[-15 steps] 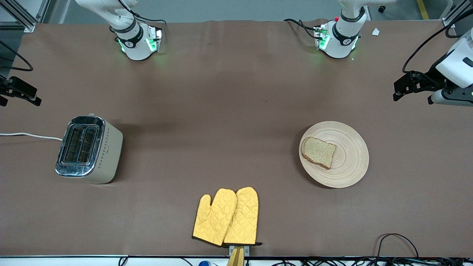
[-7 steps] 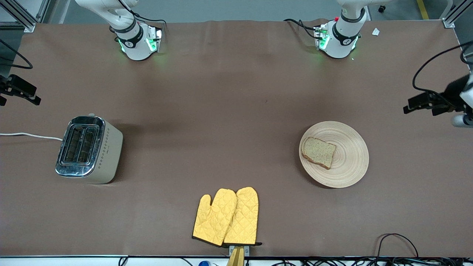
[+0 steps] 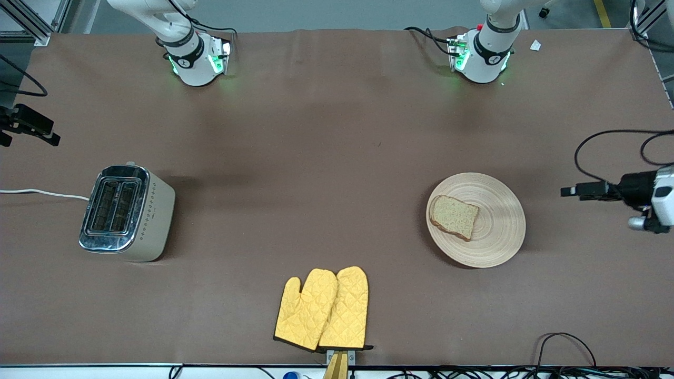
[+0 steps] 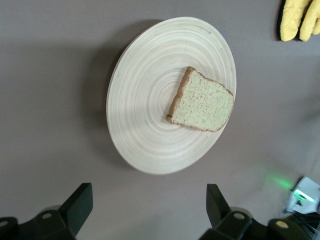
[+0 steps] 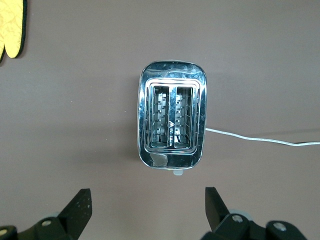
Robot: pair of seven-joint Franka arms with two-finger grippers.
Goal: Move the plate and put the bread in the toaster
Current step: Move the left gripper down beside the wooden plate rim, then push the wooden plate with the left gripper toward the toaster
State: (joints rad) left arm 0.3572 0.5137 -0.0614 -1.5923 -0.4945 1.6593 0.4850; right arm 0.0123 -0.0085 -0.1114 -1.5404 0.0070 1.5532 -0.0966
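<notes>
My left gripper [image 4: 145,210], fingers spread and empty, hovers at the plate's [image 3: 500,237] three o'clock. Bread [image 3: 454,216] sits toward nine o'clock and may slide off if I tilt it. Right gripper [image 5: 145,212] waits, fingers apart, over the toaster [image 3: 126,212].

You won't find much to read here. The toaster [image 3: 126,212] has a small dark mark on its cream side and a white triangular mark between its slots [image 5: 171,125], both illegible. Each arm base carries a small round emblem, right [image 3: 184,62] and left [image 3: 493,59], unreadable too.
</notes>
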